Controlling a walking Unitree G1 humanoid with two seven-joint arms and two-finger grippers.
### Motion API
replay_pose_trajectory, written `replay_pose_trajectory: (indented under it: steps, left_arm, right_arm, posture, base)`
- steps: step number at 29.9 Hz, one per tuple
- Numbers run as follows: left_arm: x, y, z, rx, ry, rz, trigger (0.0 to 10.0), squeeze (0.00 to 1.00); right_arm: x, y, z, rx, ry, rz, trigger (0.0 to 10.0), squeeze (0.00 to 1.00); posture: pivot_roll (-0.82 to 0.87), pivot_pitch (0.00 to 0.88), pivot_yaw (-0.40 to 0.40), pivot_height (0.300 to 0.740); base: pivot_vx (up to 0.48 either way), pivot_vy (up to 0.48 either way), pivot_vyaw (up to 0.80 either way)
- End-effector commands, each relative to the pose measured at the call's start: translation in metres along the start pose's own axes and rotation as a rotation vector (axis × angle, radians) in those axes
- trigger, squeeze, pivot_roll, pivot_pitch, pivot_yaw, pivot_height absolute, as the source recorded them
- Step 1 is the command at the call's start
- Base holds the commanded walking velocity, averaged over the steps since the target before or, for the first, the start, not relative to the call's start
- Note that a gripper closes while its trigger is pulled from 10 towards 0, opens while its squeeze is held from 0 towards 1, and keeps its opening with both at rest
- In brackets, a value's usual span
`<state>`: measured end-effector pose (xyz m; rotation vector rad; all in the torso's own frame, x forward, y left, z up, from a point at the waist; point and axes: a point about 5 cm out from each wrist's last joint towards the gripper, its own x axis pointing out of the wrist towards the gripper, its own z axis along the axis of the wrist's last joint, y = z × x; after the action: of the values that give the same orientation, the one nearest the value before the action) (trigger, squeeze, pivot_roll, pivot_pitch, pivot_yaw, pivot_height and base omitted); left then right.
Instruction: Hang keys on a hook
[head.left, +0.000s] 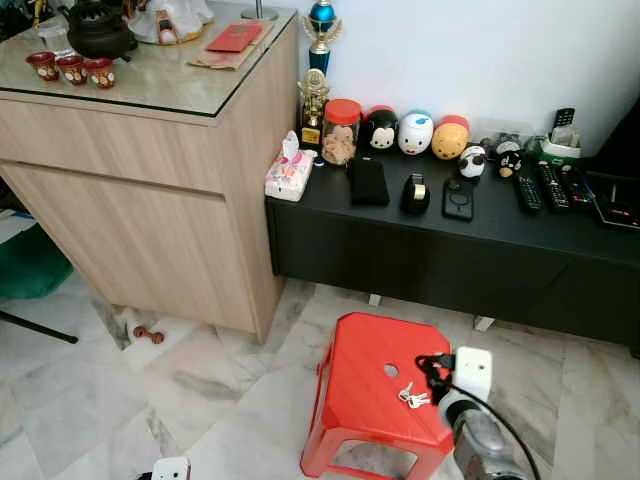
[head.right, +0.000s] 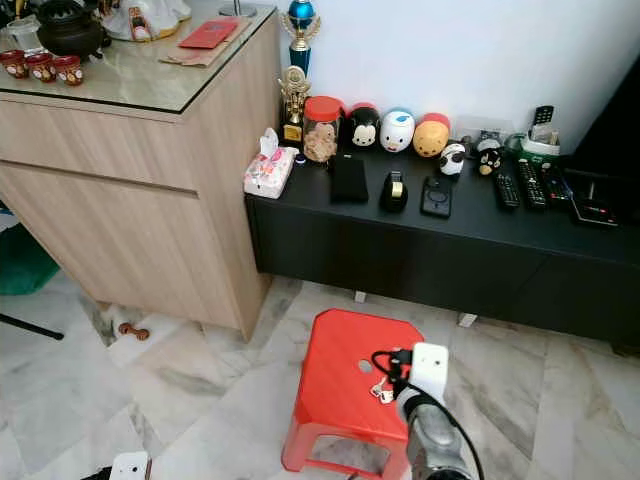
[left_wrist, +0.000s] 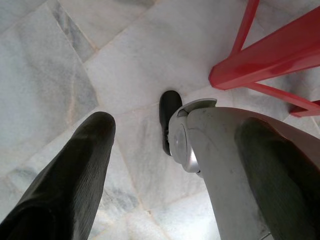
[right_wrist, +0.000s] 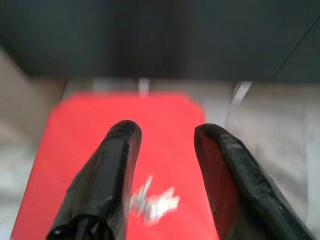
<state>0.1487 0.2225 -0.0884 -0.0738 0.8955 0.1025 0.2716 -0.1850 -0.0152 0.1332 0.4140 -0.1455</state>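
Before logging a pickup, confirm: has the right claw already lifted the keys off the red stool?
No: the keys lie flat on the red stool, with the right claw open above them and not touching them.

The keys (right_wrist: 152, 202) were blurred in the right wrist view, their number unreadable; the red stool (head.left: 375, 395) was cut off by the frame's lower edge

A home living room: marble floor (head.left: 80, 400), wooden sideboard (head.left: 150, 200), low black console (head.left: 450, 250) lined with remotes (head.left: 540, 188) and toy figures (head.left: 415, 133).
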Motion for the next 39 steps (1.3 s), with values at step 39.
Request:
replay_pose_trajectory:
  steps: [39]
  left_arm:
    - [0.001, 0.014, 0.027, 0.075, -0.151, 0.140, 10.0, 0.00]
  right_arm:
    - [-0.001, 0.025, 0.022, -0.110, -0.176, 0.104, 10.0, 0.00]
  posture:
    - [0.12, 0.109, -0.072, 0.686]
  base:
    - [0.000, 0.000, 0.00]
